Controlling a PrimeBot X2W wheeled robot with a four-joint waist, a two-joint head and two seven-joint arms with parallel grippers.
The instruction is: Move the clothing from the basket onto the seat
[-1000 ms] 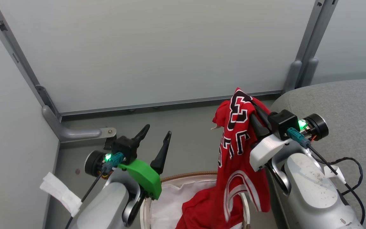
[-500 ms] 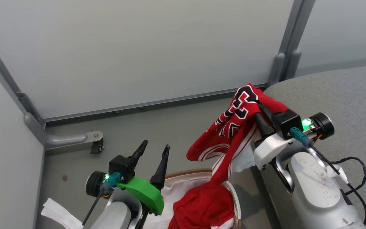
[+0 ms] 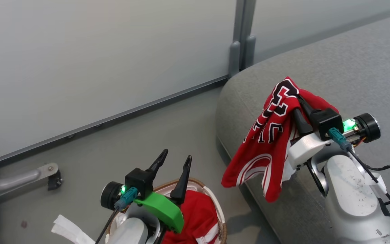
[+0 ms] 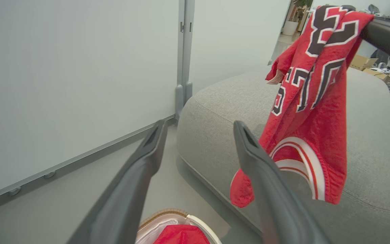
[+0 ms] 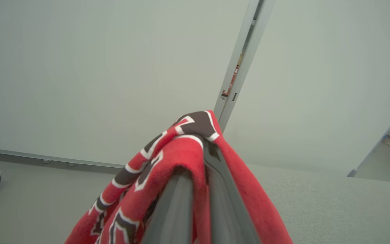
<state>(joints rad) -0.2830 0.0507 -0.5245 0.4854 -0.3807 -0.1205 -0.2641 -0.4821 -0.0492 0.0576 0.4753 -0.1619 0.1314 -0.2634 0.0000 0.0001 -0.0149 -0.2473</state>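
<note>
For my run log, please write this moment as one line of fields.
right tool: shut on numbered jersey, held over seat edge | left tool: open, above basket | plain red garment: in basket

The clothing (image 3: 269,149): matt red knit cloth (slightly textured); seat (image 3: 350,61) coarse grey woven fabric; basket (image 4: 164,213) rim brown woven; floor (image 3: 113,142) smooth, matt.

Bright red numbered jersey (image 3: 269,142) with black white-edged numerals and white stripe trim, plain red garment (image 3: 198,211) with white band, basket (image 3: 223,230) rim brown woven, seat (image 3: 350,61) light grey weave, left pincer (image 3: 177,154) black with green cover (image 3: 161,208)
</note>
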